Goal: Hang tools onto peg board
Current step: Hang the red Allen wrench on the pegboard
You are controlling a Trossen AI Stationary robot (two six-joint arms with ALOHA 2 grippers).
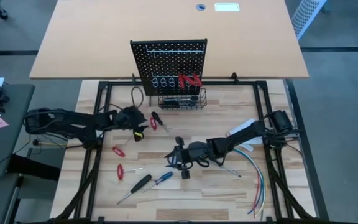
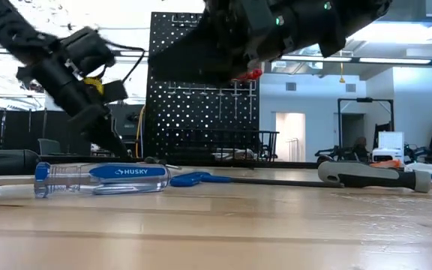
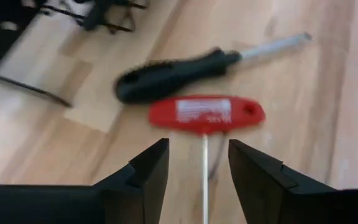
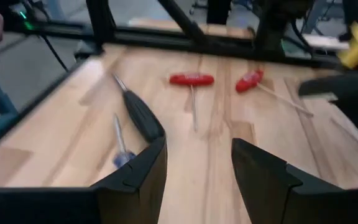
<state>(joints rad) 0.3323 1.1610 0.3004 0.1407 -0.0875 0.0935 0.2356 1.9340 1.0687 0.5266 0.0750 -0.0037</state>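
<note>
The black peg board [image 1: 169, 62] stands upright at the far side, with red T-handle hex keys hanging on it and a wire basket [image 1: 182, 99] at its base. My left gripper [image 3: 197, 149] is open just short of a red T-handle hex key [image 3: 207, 114], whose shaft runs back toward the gap between the fingers. A black-handled screwdriver [image 3: 173, 76] lies right beyond the key. My right gripper [image 4: 197, 146] is open over mid-table [image 1: 178, 160], with nothing between its fingers. Ahead of it two more red T-handle keys [image 4: 192, 79] [image 4: 249, 81], a black screwdriver [image 4: 140, 115] and a blue screwdriver [image 4: 122, 155] lie flat.
A bundle of coloured wires [image 1: 257, 180] lies at the table's right side, under the right arm. The black frame rails [image 1: 95, 155] run along both sides. In the low view the blue screwdriver [image 2: 100, 178] and a grey-handled screwdriver [image 2: 366, 175] lie near the front edge.
</note>
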